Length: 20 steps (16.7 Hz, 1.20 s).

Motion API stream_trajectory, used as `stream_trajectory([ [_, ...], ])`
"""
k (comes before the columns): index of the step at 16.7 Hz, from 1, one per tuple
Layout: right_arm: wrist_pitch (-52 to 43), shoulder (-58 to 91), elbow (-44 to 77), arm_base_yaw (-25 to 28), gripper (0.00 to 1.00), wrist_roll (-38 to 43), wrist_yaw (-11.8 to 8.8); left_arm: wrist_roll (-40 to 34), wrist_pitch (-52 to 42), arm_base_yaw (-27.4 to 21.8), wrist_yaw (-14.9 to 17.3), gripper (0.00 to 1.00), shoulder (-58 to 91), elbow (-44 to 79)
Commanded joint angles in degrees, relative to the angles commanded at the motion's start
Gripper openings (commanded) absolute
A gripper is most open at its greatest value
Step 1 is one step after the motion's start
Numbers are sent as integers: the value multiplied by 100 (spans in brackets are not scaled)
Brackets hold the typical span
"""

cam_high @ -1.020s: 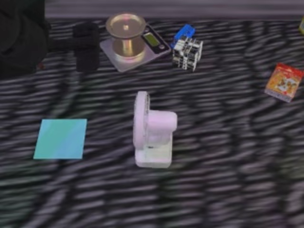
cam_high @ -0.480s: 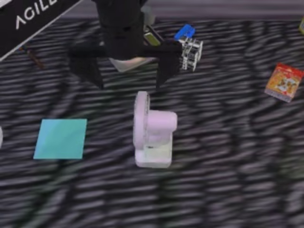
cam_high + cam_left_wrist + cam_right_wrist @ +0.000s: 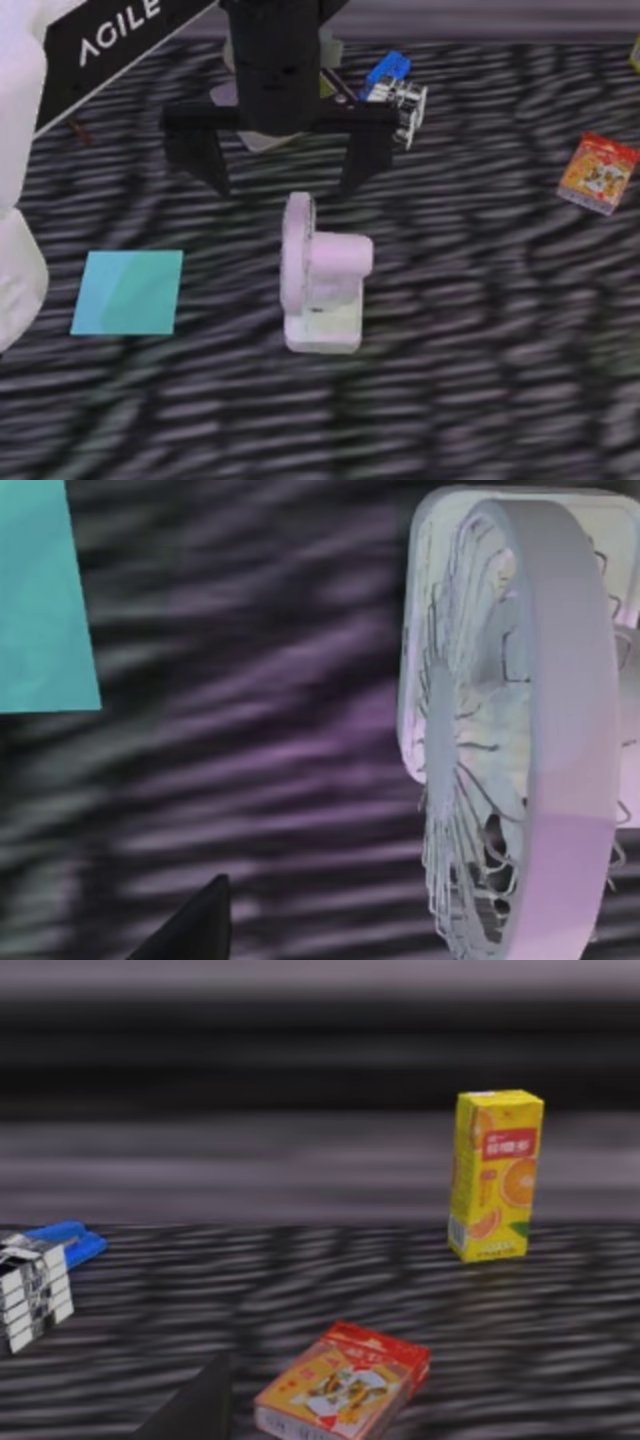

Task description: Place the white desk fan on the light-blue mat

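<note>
The white desk fan (image 3: 320, 275) lies near the table's middle, its round grille head (image 3: 500, 730) facing left toward the light-blue mat (image 3: 128, 292). That mat lies flat at the left; one corner of it (image 3: 40, 590) shows in the left wrist view. My left gripper (image 3: 285, 188) hovers open just behind the fan's head, its two black fingers spread wider than the head. Only one fingertip (image 3: 200, 935) shows in the left wrist view, with nothing held. My right arm is outside the top view; one of its fingers (image 3: 195, 1405) shows over the table's right side, holding nothing.
A silver scale (image 3: 256, 140) at the back is mostly hidden under my left arm. Next to it are a small blue box (image 3: 388, 68) and a black-and-white cube (image 3: 408, 100). A red card box (image 3: 597, 172) and a yellow juice carton (image 3: 495, 1175) are at the right.
My left arm has swung in from the back left, and its open gripper now stands over the scale area, nearer the fan's head. Fan and mat have not moved.
</note>
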Motion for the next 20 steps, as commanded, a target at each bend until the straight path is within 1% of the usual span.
stream_trajectory([
  [3,0,0,0,0,100,0,0,14,220,-11,-2,100,-33,-241],
  [9,0,0,0,0,100,0,0,4,1175,-16,-2,100,-144,-1329],
  [13,0,0,0,0,100,0,0,3,1218,-18,-3,100,-148,-1372],
  [20,0,0,0,0,100,0,0,3,1218,-18,-3,47,-148,-1372],
])
